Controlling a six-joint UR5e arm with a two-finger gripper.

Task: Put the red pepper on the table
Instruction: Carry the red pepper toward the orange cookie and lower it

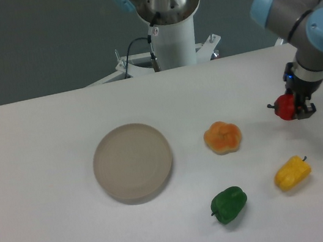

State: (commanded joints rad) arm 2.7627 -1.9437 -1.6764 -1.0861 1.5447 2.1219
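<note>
The red pepper (284,107) is small and glossy, with a dark stem pointing left. My gripper (293,108) is shut on it and holds it well above the white table (41,141), at the right side. It hangs to the right of the orange pepper (222,137) and above the yellow pepper (292,173) in the picture.
A round beige plate (133,162) lies left of centre. A green pepper (229,204) sits near the front, below the orange one. The arm's white base column (172,32) stands behind the table's far edge.
</note>
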